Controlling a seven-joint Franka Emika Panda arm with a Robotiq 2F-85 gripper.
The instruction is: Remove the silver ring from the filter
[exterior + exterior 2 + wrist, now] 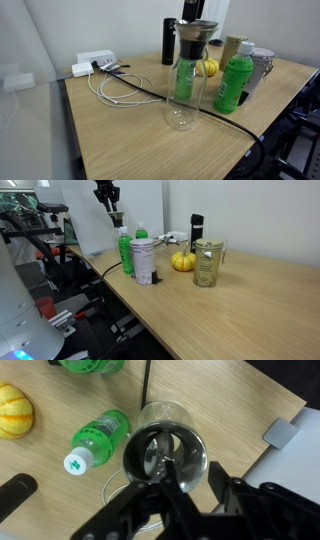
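Observation:
The clear glass carafe (182, 95) stands mid-table with the dark conical filter (196, 38) seated in its mouth. From the wrist I look straight down into it. The filter's shiny silver rim (132, 460) circles the dark part, and the carafe's glass (190, 422) shows around them. My gripper (192, 464) hangs directly above. One finger (165, 485) reaches inside the rim and the other finger (222, 485) stays outside. The jaws are partly apart with a gap showing between them. In both exterior views my gripper (195, 18) (108, 200) sits at the filter's top (118, 220).
A green bottle (233, 85) (97, 440) stands close beside the carafe. A lidded tin canister (262, 66), a tall black flask (168, 40) and a small yellow gourd (210, 68) stand behind. A white power strip (95, 62) and cables (120, 90) lie further off.

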